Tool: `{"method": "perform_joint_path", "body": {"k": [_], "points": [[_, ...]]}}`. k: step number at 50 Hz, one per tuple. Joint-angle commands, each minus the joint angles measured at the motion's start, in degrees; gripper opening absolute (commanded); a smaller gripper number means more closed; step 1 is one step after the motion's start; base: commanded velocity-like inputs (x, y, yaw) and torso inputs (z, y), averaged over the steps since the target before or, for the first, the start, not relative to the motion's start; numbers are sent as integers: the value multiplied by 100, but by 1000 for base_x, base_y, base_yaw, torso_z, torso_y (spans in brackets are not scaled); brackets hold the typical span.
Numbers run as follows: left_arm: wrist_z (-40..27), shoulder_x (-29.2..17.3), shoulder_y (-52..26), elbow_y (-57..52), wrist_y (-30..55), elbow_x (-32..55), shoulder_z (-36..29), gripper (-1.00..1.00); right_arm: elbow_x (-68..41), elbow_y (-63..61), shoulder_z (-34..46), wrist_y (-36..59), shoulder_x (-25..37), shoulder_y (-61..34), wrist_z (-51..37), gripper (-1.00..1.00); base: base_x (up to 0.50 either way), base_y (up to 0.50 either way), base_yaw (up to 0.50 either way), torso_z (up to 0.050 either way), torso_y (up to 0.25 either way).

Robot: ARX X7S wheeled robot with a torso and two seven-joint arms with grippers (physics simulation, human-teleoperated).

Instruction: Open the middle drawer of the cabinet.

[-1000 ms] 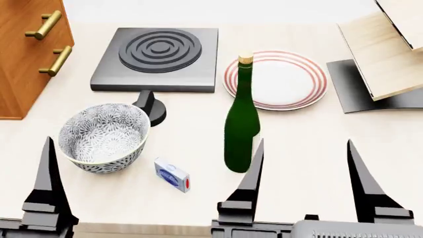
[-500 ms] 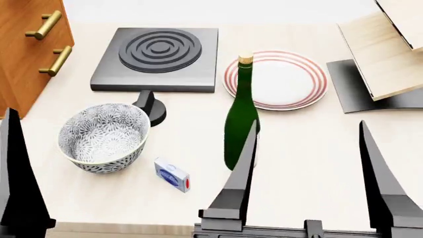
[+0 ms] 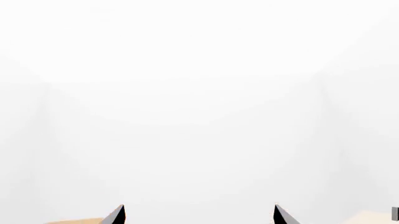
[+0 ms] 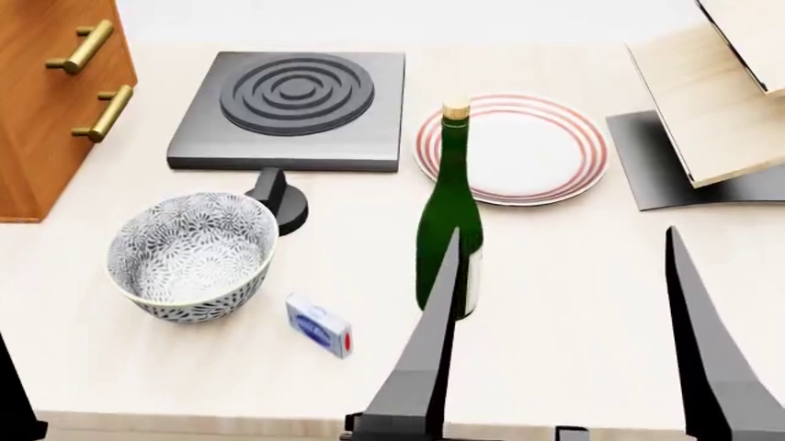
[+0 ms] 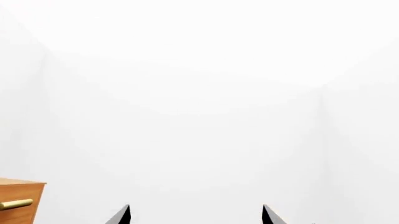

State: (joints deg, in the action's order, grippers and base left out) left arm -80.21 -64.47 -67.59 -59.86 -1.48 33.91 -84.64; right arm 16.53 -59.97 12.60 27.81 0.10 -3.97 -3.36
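Note:
The orange-brown cabinet (image 4: pixel 43 138) stands at the table's far left. Two of its brass bar handles show, one (image 4: pixel 84 46) above the other (image 4: pixel 105 112). I cannot tell which belongs to the middle drawer. The cabinet's top corner and one handle (image 5: pixel 16 204) also show in the right wrist view. My right gripper (image 4: pixel 564 340) is open and empty, raised over the table's near edge, far from the cabinet. Of my left gripper only one finger (image 4: pixel 10 395) shows at the bottom left. In its wrist view the left gripper (image 3: pixel 199 215) is open and empty.
A patterned bowl (image 4: pixel 190 253), a small blue-white box (image 4: pixel 319 326) and a green bottle (image 4: pixel 450 211) stand near the front. A black hotplate (image 4: pixel 294 106) with knob (image 4: pixel 279 197), a red-rimmed plate (image 4: pixel 521 147) and a pale wooden box (image 4: pixel 723 92) lie behind.
Both grippers have risen toward the camera. The left one has slid left, almost out of the head view. The right fingers loom larger and stand further apart.

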Motion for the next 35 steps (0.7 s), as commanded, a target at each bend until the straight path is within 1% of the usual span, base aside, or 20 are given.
{"method": "perform_joint_path", "body": {"k": [1,35], "points": [[-451,-144,-878,11,-296,-6,-1067,100,-13,-3,-24,-219,-8,73,-8,100,223,0,0,0,0],[-653,-112,-1419,23,-385,-78,-1712,100,-2,-3,-27,-377,-9,121,-19,100,491,0,0,0,0]]}}
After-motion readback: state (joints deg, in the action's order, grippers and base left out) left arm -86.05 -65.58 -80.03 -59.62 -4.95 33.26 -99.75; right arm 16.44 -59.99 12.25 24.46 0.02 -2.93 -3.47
